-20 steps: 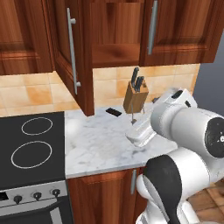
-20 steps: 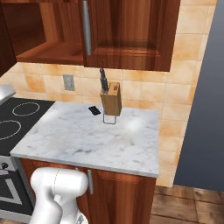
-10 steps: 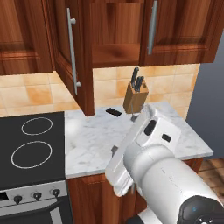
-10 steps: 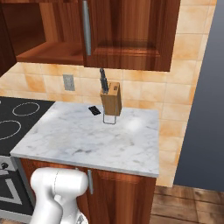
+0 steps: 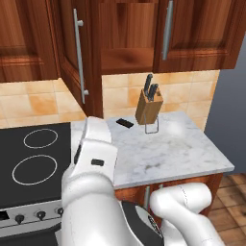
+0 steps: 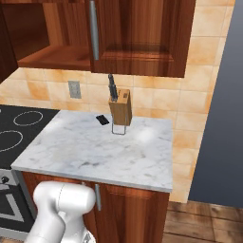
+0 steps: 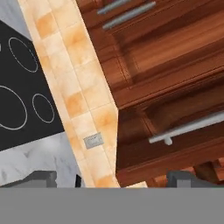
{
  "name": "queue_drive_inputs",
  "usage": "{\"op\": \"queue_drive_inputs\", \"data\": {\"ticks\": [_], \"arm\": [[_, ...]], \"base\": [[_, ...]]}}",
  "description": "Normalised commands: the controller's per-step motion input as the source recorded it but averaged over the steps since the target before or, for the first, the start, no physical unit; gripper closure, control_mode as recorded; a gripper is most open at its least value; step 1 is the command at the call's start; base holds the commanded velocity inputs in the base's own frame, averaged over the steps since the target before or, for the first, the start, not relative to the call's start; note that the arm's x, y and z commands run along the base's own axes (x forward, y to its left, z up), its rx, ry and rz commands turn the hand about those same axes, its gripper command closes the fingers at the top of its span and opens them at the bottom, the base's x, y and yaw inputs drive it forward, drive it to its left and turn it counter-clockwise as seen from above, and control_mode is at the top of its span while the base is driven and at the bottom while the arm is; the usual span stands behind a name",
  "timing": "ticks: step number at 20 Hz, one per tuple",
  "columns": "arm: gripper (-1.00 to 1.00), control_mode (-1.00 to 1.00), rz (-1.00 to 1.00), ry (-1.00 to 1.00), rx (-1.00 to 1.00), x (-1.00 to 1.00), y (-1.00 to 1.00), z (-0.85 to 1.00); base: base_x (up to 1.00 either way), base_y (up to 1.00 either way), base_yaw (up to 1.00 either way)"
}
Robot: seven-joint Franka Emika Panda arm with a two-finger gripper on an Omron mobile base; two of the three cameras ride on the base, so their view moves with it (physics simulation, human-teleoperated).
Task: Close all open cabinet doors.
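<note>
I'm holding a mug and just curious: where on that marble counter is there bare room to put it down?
The marble counter is mostly bare: the whole front half, from the stove side to the right edge. It is crowded only at the back by the tiled wall, where the knife block and a small black object sit.

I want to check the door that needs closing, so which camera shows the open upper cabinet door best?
The left base view: the open cabinet door swings out toward the camera, its bar handle and the bare shelf behind it plain. The right base view shows the shelf opening. The hand view shows a door rolled, close up.
</note>
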Motion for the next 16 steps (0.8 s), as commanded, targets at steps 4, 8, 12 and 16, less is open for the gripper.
{"op": "queue_drive_inputs", "data": {"ticks": [4,8,12,16], "arm": [[-1.0,-1.0,-0.05,-0.01,-0.19,0.75,0.57,0.11],[-1.0,-1.0,-0.14,0.0,-0.18,0.91,0.23,0.12],[-1.0,-1.0,-0.14,0.0,-0.16,0.94,0.18,0.07],[-1.0,-1.0,-0.16,0.0,-0.15,0.79,0.21,0.01]], "base": [[0.0,0.0,0.0],[0.0,0.0,0.0],[0.0,0.0,0.0],[0.0,0.0,0.0]]}}
